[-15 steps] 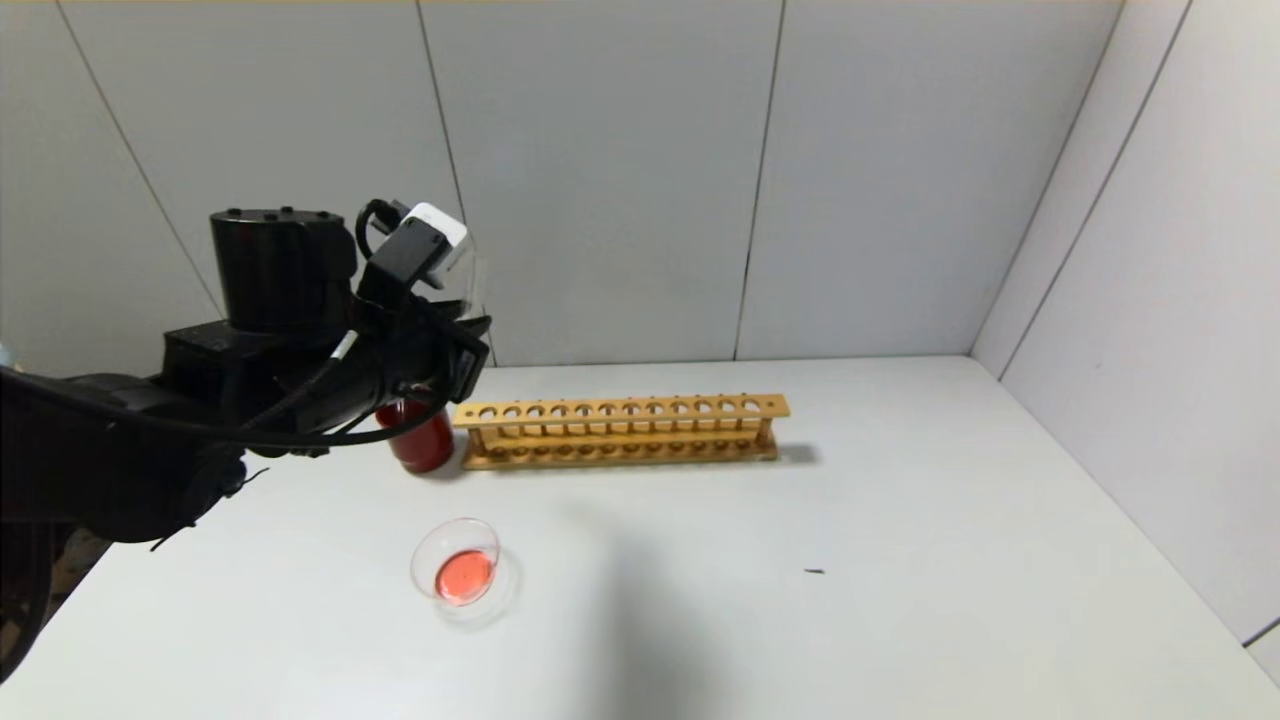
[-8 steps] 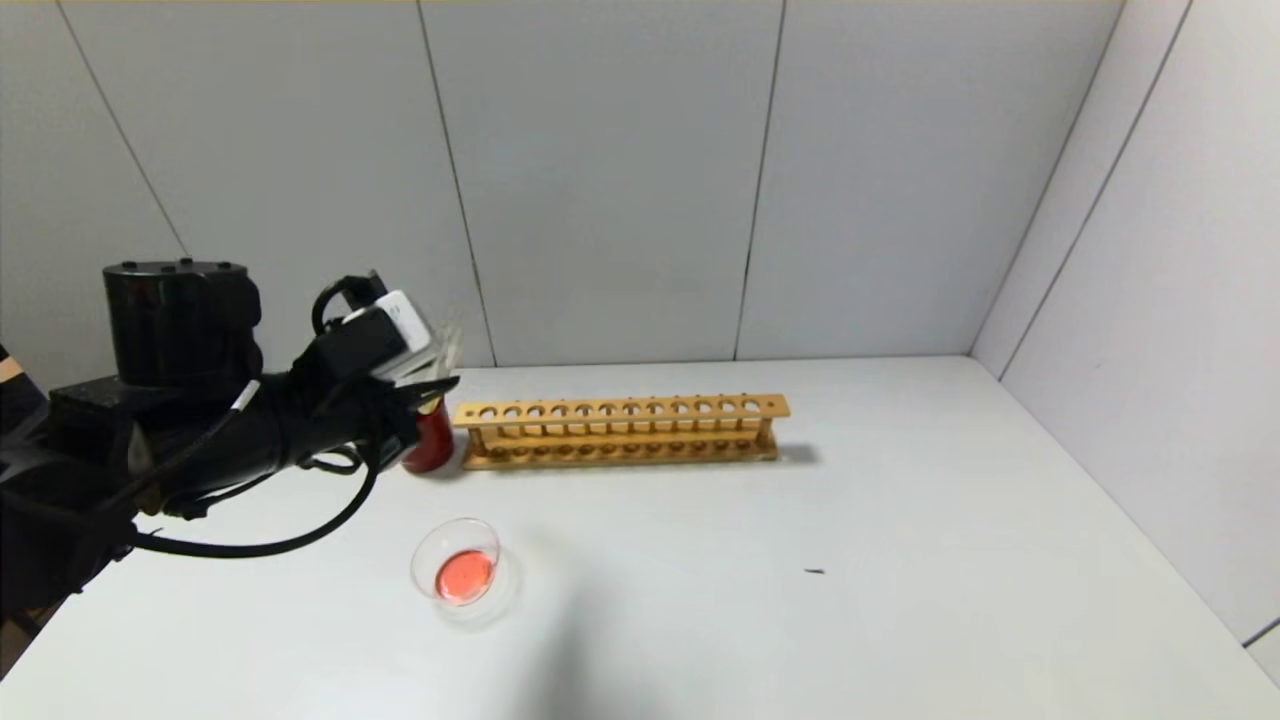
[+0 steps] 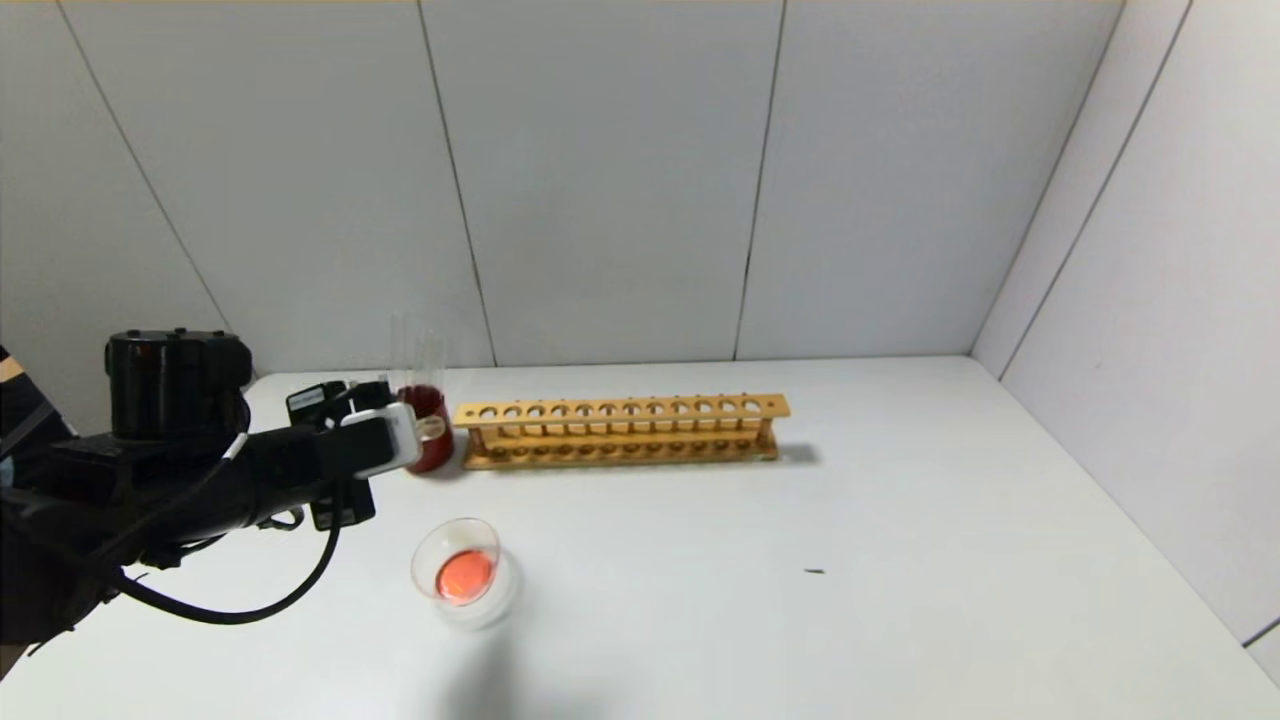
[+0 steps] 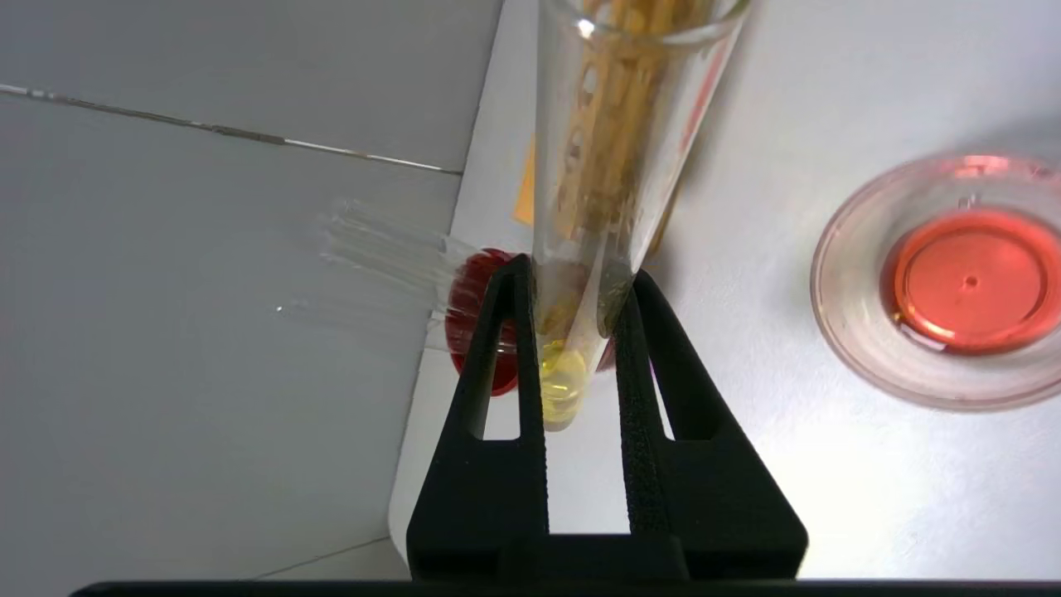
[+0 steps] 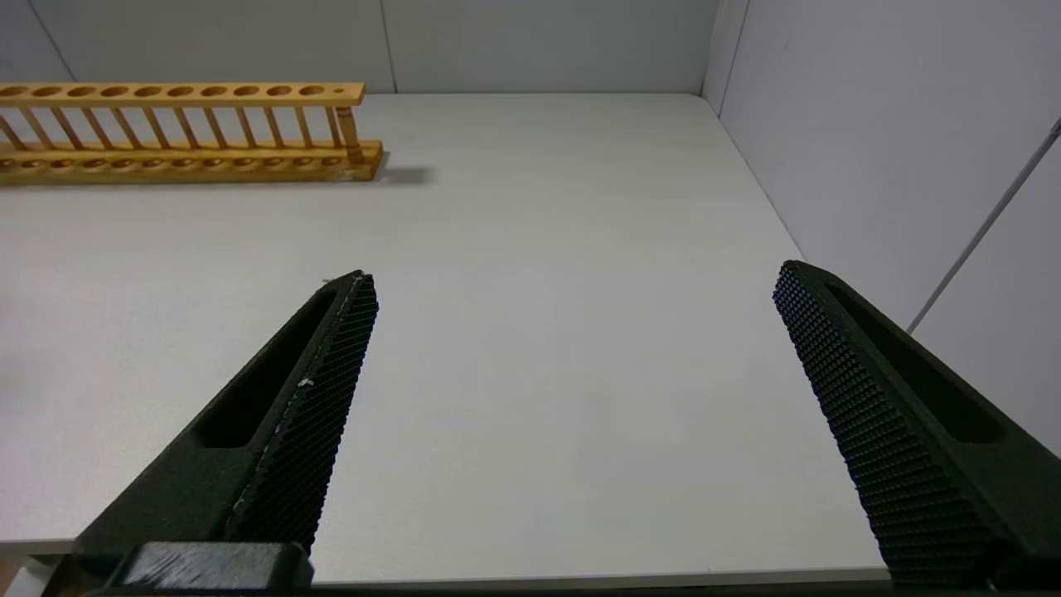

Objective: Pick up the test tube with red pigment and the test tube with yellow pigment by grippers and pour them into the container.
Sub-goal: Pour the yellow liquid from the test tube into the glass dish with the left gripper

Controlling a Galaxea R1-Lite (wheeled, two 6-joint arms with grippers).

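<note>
worktop point(image 3: 800, 560) bare beyond fingers | container point(image 4: 937, 282) with red pool beside left gripper point(image 4: 580, 290) | fingers pinching test tube with yellow pigment point(image 4: 572, 365) near base: light, slick, fragile glass | right gripper point(image 5: 572, 348) wide, idle

Black left arm point(image 3: 200, 480) with looping cables, white-grey block, pointed textured tool point(image 4: 572, 290) fingers

The test tube with yellow pigment point(image 4: 580, 249) runs off the left wrist view's edge at its mouth. The red cup point(image 3: 432, 440) sits partly behind the left arm; the faint tubes point(image 3: 418, 350) above it are perhaps empty.
</note>
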